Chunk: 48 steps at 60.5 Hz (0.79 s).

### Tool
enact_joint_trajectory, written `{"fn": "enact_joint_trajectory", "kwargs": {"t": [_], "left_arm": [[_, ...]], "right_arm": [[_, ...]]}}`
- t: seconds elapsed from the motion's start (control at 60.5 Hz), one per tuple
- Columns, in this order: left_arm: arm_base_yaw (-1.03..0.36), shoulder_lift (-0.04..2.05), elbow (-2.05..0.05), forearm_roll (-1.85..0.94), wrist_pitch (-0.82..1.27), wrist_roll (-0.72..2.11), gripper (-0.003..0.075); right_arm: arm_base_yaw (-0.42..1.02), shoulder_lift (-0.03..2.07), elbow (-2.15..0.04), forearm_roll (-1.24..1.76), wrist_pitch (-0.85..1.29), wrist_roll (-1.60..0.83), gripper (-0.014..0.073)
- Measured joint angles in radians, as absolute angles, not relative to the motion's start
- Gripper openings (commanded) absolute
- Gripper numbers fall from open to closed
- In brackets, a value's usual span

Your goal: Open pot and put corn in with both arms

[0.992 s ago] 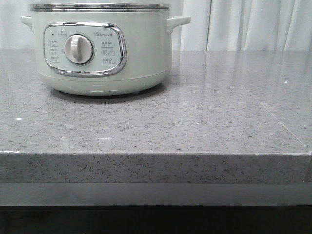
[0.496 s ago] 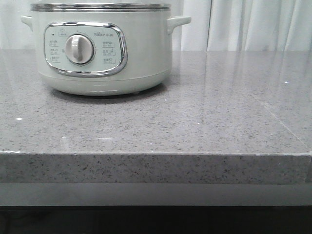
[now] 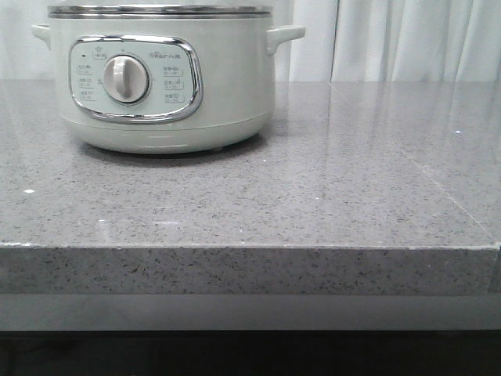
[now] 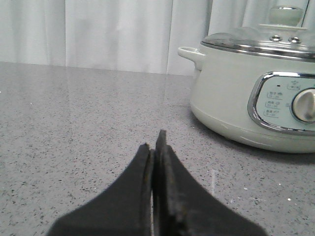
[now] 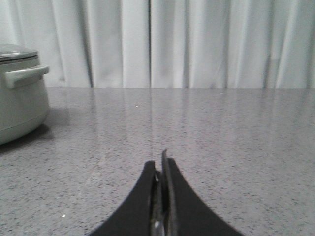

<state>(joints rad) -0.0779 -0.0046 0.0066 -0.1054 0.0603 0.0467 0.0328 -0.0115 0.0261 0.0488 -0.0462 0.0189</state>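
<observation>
The pale grey-green pot stands at the far left of the grey stone counter, dial and chrome panel facing me. In the left wrist view the pot carries a glass lid with a knob on top. In the right wrist view only the pot's side and one handle show. My left gripper is shut and empty, low over the counter, to the pot's left and apart from it. My right gripper is shut and empty, over the counter to the pot's right. Neither gripper shows in the front view. The corn is out of view.
The grey speckled counter runs from the pot to a front edge near me. White curtains hang behind the counter.
The front view has shifted very slightly; the pot stands where it was. No gripper appears in the front view in any frame.
</observation>
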Motion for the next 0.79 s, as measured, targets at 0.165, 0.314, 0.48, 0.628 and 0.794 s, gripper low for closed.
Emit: {"fn": "enact_joint_trajectory", "kwargs": {"t": [0.165, 0.314, 0.48, 0.628, 0.794], "left_arm": [[-0.078, -0.005, 0.007, -0.105, 0.06, 0.047, -0.002], [-0.078, -0.005, 0.007, -0.105, 0.06, 0.047, -0.002], [-0.078, -0.005, 0.007, -0.105, 0.06, 0.047, -0.002], [-0.078, -0.005, 0.007, -0.105, 0.06, 0.047, -0.002], [-0.078, -0.005, 0.007, -0.105, 0.06, 0.047, -0.002]], "right_arm": [[0.0, -0.011, 0.026, 0.046, -0.046, 0.019, -0.0067], [0.0, -0.011, 0.026, 0.046, -0.046, 0.019, -0.0067], [0.0, -0.011, 0.026, 0.046, -0.046, 0.021, -0.0067], [0.0, -0.011, 0.026, 0.046, -0.046, 0.021, -0.0067], [0.0, -0.011, 0.026, 0.046, -0.046, 0.021, -0.0067]]}}
